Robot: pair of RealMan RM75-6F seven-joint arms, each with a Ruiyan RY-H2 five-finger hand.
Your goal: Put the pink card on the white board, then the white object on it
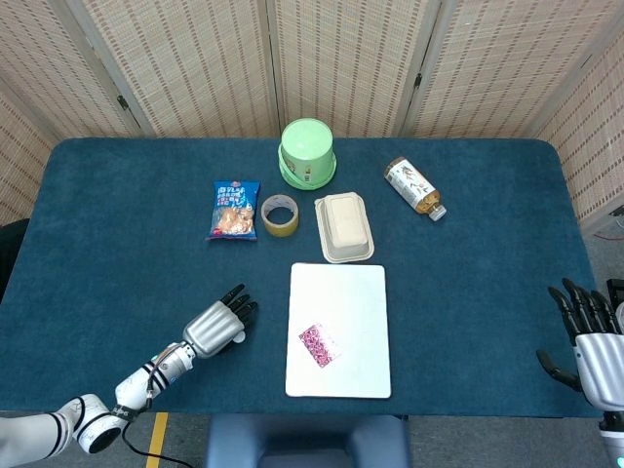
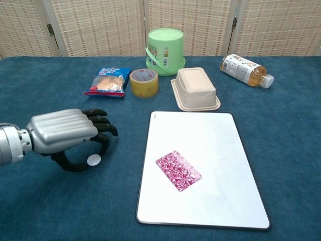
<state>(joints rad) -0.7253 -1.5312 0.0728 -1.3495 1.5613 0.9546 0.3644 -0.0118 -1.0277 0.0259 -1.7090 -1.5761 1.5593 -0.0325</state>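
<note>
The left hand (image 2: 62, 138) sits low over the surface (image 2: 45, 201) at the left, thumb and fingers curled round the small white disc (image 2: 93, 160). Contact seems made, but whether the disc is gripped or only bracketed cannot be told; it looks to lie on the cloth. By my reading this is the pick-up for the second step, since the pink card (image 2: 178, 170) already lies flat on the board (image 2: 210, 135), angled, in its lower left part.

Between hand and board is a bare strip of blue, so the carry across is short and unobstructed. The board's near edge is close to the surface's front edge.

Behind, in a row: snack bag (image 2: 107, 82), tape roll (image 2: 144, 82), green bucket (image 2: 165, 48), beige tray (image 2: 195, 89) just off the board's far edge, bottle (image 2: 246, 70) on its side. All stand well clear of the card.

The right hand (image 1: 590, 336) waits at the far right edge, fingers spread, holding nothing.
</note>
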